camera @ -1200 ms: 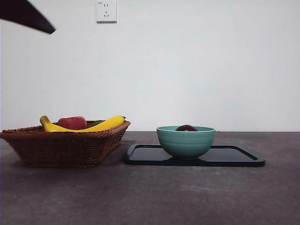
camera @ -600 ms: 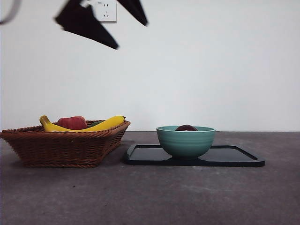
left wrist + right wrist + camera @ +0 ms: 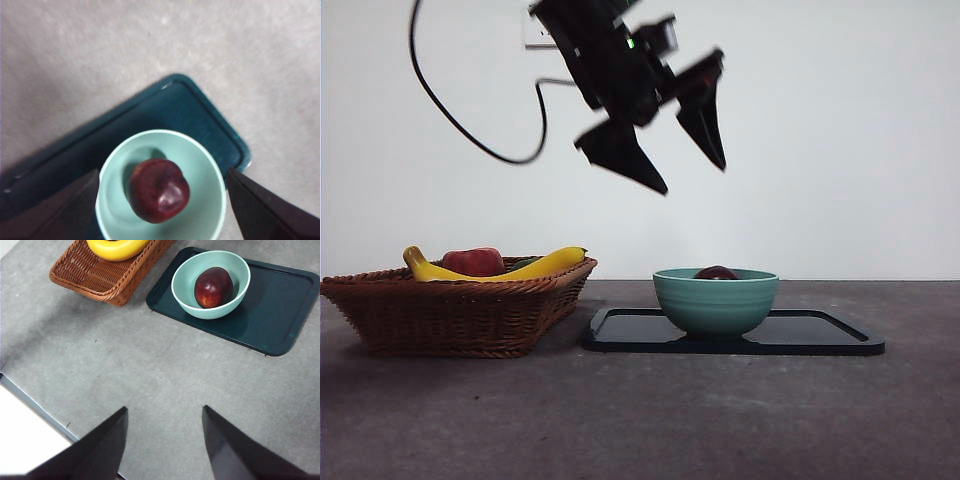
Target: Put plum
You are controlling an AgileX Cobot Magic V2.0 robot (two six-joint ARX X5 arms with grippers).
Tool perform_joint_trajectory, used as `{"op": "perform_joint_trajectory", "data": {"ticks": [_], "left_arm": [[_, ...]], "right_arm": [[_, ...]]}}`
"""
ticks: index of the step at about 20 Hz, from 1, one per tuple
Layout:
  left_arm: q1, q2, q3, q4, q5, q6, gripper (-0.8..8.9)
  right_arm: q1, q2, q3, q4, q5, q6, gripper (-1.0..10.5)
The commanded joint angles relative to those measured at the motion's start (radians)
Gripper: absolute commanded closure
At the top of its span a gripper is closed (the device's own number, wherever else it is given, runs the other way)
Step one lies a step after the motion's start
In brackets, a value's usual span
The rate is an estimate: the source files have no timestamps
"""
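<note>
The plum [image 3: 158, 190], dark maroon and glossy, lies in a teal bowl [image 3: 210, 200] that stands on a dark tray [image 3: 190, 110]. From the front only the plum's top [image 3: 717, 272] peeks over the bowl's rim [image 3: 716, 300]. My left gripper [image 3: 692, 178] hangs open high above the bowl, a little to its left, empty. In its wrist view the left gripper [image 3: 162, 171] frames the plum between its spread jaws. My right gripper [image 3: 165, 408] is open and empty, far back from the plum [image 3: 213, 287].
A wicker basket [image 3: 460, 310] stands left of the tray [image 3: 820, 335], holding a banana [image 3: 545, 265] and a red fruit [image 3: 475, 262]. A cable loops down from the left arm. The table's edge shows near the right gripper.
The left arm has swung in from the top left corner, down and to the right, and now hangs over the bowl. Bowl, plum and basket have not moved.
</note>
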Motion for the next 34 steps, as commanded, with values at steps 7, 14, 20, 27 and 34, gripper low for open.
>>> {"op": "perform_joint_trajectory", "data": {"ticks": [7, 14, 20, 27, 34], "left_arm": [[-0.056, 0.130, 0.032, 0.059, -0.055, 0.046, 4.10], [-0.087, 0.179, 0.032, 0.062, -0.101, 0.080, 4.10], [-0.098, 0.201, 0.032, 0.061, -0.105, 0.082, 4.10], [-0.099, 0.205, 0.032, 0.036, -0.136, 0.106, 4.10], [-0.101, 0.230, 0.032, 0.024, -0.137, 0.109, 4.15]], "right_arm": [[0.005, 0.003, 0.009, 0.009, -0.002, 0.014, 7.1], [0.005, 0.003, 0.009, 0.009, -0.002, 0.014, 7.1], [0.005, 0.003, 0.009, 0.009, -0.002, 0.018, 7.1], [0.005, 0.003, 0.009, 0.009, -0.002, 0.018, 7.1], [0.005, 0.003, 0.009, 0.010, -0.002, 0.018, 7.1]]}}
